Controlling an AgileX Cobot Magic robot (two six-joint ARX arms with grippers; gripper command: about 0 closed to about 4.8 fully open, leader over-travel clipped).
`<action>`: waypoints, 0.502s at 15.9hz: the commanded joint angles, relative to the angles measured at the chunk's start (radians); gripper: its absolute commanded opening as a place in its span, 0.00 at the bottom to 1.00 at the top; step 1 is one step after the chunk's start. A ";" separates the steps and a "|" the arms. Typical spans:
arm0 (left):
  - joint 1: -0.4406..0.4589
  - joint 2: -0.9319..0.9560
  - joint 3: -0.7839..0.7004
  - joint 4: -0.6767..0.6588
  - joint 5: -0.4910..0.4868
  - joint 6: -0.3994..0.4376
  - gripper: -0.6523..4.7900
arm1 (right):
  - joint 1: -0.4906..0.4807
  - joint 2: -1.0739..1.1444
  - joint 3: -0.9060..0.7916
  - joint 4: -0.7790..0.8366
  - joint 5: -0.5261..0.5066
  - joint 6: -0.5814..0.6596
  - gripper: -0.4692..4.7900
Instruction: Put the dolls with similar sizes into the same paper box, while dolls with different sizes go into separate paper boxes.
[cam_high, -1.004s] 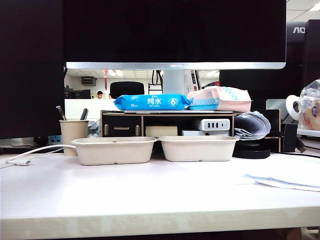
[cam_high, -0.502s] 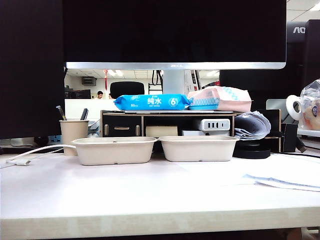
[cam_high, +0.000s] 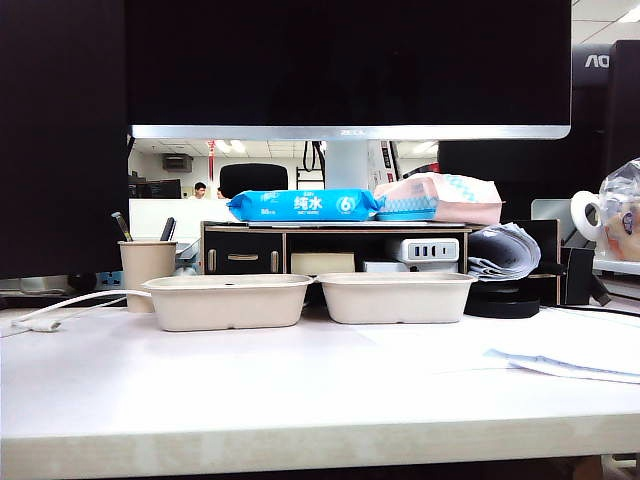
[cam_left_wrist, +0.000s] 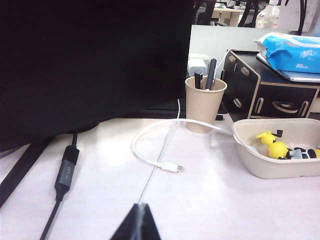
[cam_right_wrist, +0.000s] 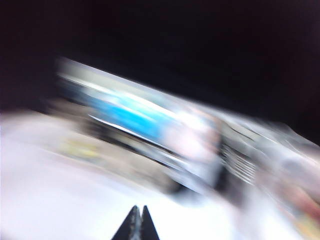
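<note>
The right gripper moved: both grippers' fingers (cam_left_wrist: 138, 220) (cam_right_wrist: 137, 222) shut; pulp boxes (cam_high: 228, 300) matte.

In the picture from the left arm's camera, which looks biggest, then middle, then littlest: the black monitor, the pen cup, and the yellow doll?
1. Black monitor, by far the biggest.
2. Pen cup.
3. Yellow doll, the littlest, lying in the paper box.
Cup and doll sit about equally far away, so that order looks fair.

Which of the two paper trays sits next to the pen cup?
The left paper tray, beside the beige pen cup; the right paper tray sits farther away, below the white power strip.
</note>
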 joint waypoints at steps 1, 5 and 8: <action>0.001 0.000 0.001 0.010 0.003 0.000 0.11 | -0.151 -0.143 -0.431 0.431 0.228 0.014 0.08; 0.001 0.000 0.001 0.009 0.003 0.000 0.11 | -0.327 -0.246 -1.005 0.940 0.028 0.063 0.08; 0.001 0.000 0.001 0.009 0.005 0.000 0.11 | -0.348 -0.305 -1.350 1.201 -0.002 0.064 0.08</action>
